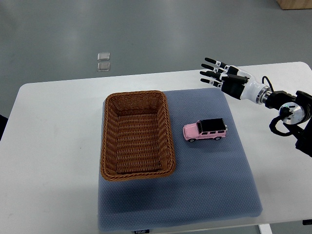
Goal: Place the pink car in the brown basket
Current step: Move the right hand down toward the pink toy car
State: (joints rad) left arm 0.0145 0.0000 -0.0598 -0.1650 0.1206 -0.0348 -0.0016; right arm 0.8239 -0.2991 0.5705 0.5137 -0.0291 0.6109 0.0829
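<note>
A pink toy car [205, 130] with a black roof stands on its wheels on the blue-grey mat [214, 185], just right of the brown wicker basket [108, 141]. The basket holds nothing. My right hand [218, 73] comes in from the right edge and hovers over the mat's far right corner, well beyond the car. Its fingers are spread and hold nothing. The left arm is out of view.
The mat lies on a white table [53, 146]. Beyond the far table edge is grey floor with a small clear object [103, 62] on it. A black robot part [292, 117] sits at the right edge.
</note>
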